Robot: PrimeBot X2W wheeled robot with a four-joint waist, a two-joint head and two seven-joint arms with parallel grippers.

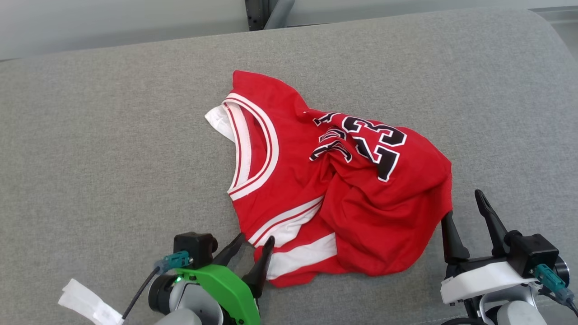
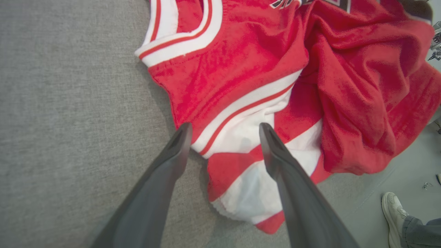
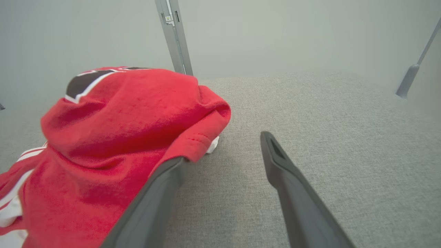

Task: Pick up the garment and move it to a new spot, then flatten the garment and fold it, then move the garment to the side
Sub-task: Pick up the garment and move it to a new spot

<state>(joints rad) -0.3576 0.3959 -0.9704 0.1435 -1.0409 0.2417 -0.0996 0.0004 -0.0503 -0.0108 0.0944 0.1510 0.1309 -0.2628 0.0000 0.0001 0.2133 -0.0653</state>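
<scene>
The red sleeveless jersey (image 1: pixel 289 180) with white banded trim and a black-and-white number 23 lies crumpled near the middle of the grey fabric-covered desk (image 1: pixel 113 135). Its neckline faces the robot's left and its bunched body faces the right.

**Left hand.** The left hand (image 1: pixel 256 238) is at the near edge of the jersey (image 2: pixel 241 69). In the left wrist view its two dark fingers (image 2: pixel 165 165) are spread wide and grip nothing. One finger is over the bare desk (image 2: pixel 69 103) and the other over the red-and-white striped hem, so the left hand (image 2: pixel 224 126) straddles the garment's edge. Whether the tips touch the cloth cannot be told.

**Right hand.** The right hand (image 1: pixel 462 204) is at the jersey's right edge with its fingers pointing away from the robot. The fingers are fully parted and hold nothing. In the right wrist view a red fold of the jersey (image 3: pixel 120 120) lies against the tip of one finger (image 3: pixel 155 193), while the other finger is over bare desk (image 3: pixel 327 120). The right hand (image 3: pixel 222 148) is low, close to the surface.

**Surroundings.** A white strip (image 1: pixel 86 302) is attached to the left arm's cable. A person's pale shoe (image 2: pixel 392 210) is on the floor beyond the desk edge. A grey metal post (image 3: pixel 174 34) rises behind the desk.
</scene>
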